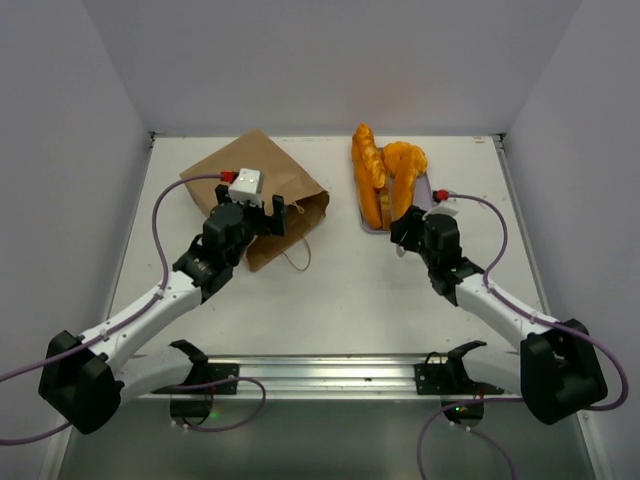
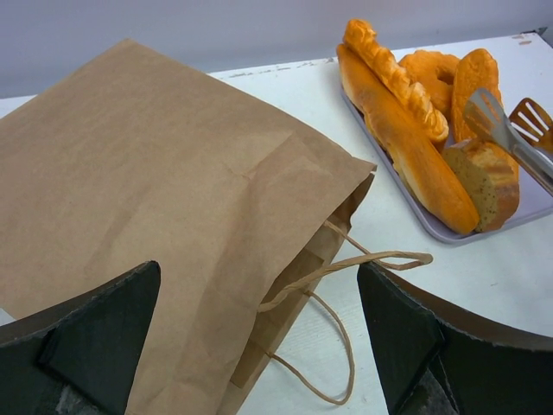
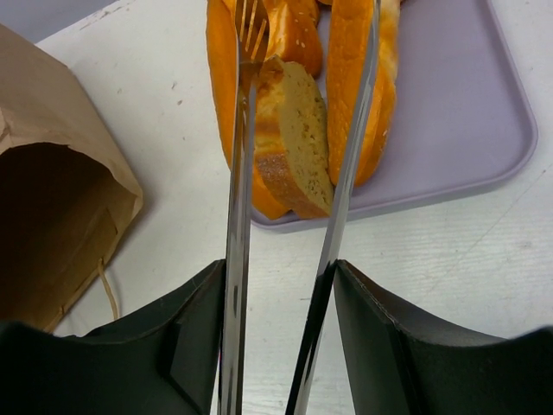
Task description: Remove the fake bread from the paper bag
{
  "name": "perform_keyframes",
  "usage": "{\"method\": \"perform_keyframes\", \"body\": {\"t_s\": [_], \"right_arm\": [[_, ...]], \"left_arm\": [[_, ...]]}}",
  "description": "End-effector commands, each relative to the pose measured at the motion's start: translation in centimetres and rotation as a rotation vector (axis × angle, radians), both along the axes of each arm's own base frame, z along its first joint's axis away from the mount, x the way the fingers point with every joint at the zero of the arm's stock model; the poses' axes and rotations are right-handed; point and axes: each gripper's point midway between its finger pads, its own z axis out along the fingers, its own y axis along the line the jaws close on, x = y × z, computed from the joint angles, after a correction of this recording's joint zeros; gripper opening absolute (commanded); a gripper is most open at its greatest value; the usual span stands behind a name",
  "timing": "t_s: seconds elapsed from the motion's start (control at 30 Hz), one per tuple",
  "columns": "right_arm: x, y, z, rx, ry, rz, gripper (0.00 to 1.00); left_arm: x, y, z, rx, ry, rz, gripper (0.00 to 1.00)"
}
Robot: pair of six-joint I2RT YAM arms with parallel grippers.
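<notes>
White tabletop (image 1: pixel 340 300) under pale walls (image 1: pixel 60 100) carries everything. The risk sits at the right gripper (image 3: pixel 278 285), which squeezes the handles of the metal tongs (image 3: pixel 238 216). If that squeeze slackens, or the wrist lifts too fast, the cut slice (image 3: pixel 294 143) between the tong arms could drop, tip over the tray edge, or drag a neighbouring loaf along.

That gripper is about half closed, clenched on the tongs. Their arms stand a little apart on either side of the slice; whether they pinch it or only flank it, I cannot tell.

Around the slice, the rest of the fake bread (image 2: pixel 406 147) lies on the lavender tray (image 3: pixel 458 130): 2 long loaves, 1 ring-like piece and 1 more rounded piece.

Near the tray but apart from it, the paper bag (image 2: pixel 155 181) lies flat with its mouth toward the tray. Its visible interior shows no bread, so the job looks barely begun.

Over the bag's mouth end hovers the left gripper (image 2: pixel 259 272), jaws wide, holding nothing.
</notes>
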Motion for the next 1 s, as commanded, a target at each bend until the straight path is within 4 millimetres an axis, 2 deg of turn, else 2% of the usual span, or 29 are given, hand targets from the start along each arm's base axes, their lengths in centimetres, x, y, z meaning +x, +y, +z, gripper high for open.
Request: {"method": "perform_keyframes", "body": {"t_s": [0.0, 0.17, 0.27, 0.5, 0.63, 0.8, 0.83, 0.9, 0.97], "right_arm": [[1.3, 0.4, 3.9, 0.025, -0.096, 0.007, 0.55], [1.1, 0.2, 4.9, 0.022, -0.121, 0.006, 0.5], [0.9, 0.1, 5.7, 0.022, -0.135, 0.009, 0.43], [-0.2, 1.0, 7.0, 0.047, -0.151, 0.072, 0.38], [-1.6, 2.3, 6.3, 0.044, -0.128, 0.159, 0.38], [-4.5, 4.5, 5.4, -0.01, -0.124, 0.269, 0.38], [-5.5, 5.6, 5.4, -0.02, -0.129, 0.312, 0.38], [-6.3, 6.1, 5.5, -0.045, -0.139, 0.324, 0.38], [-7.4, 7.3, 5.1, -0.042, -0.131, 0.371, 0.38]], "left_arm": [[0.0, -0.2, 3.9, -0.061, -0.077, -0.008, 1.0], [-0.2, -0.1, 3.9, -0.067, -0.077, -0.012, 1.0], [-0.3, -0.2, 3.9, -0.069, -0.076, -0.014, 1.0], [-0.5, -0.1, 4.1, -0.077, -0.086, -0.017, 1.0], [-0.7, 0.0, 4.2, -0.085, -0.09, -0.017, 1.0], [-1.1, 0.4, 3.8, -0.095, -0.091, -0.003, 1.0], [-1.3, 0.6, 4.0, -0.105, -0.099, 0.003, 1.0], [-1.5, 0.8, 4.0, -0.123, -0.109, 0.005, 1.0], [-2.1, 1.1, 3.4, -0.137, -0.11, 0.011, 1.0]]}}
